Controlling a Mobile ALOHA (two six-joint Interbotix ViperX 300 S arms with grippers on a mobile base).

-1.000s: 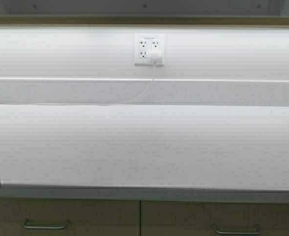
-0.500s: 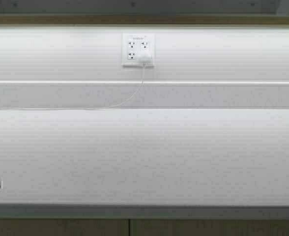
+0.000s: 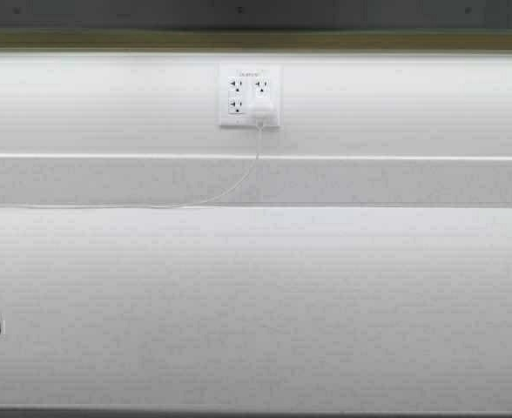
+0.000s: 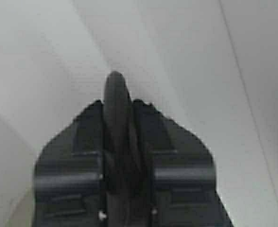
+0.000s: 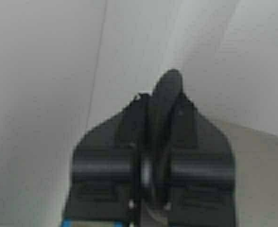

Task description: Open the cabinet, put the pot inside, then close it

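White surface point(image 3: 256, 305) below wall outlet point(image 3: 249, 96), charger cord point(image 3: 230, 187) trailing leftward from it; left gripper point(image 4: 114, 80) and right gripper point(image 5: 169, 78) both pressed together, moving high above surface; pot, cabinet unseen.

bright, even overhead light; surface point(image 3: 256, 305) washed near-white, faint horizontal banding; both wrist views soft, blurred.

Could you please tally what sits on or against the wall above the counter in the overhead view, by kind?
White four-socket wall outlet plate: 1
White plug-in charger block: 1
Thin white cable trailing onto the white speckled countertop: 1
Total: 3
Neither the pot nor the cabinet doors show in these views.
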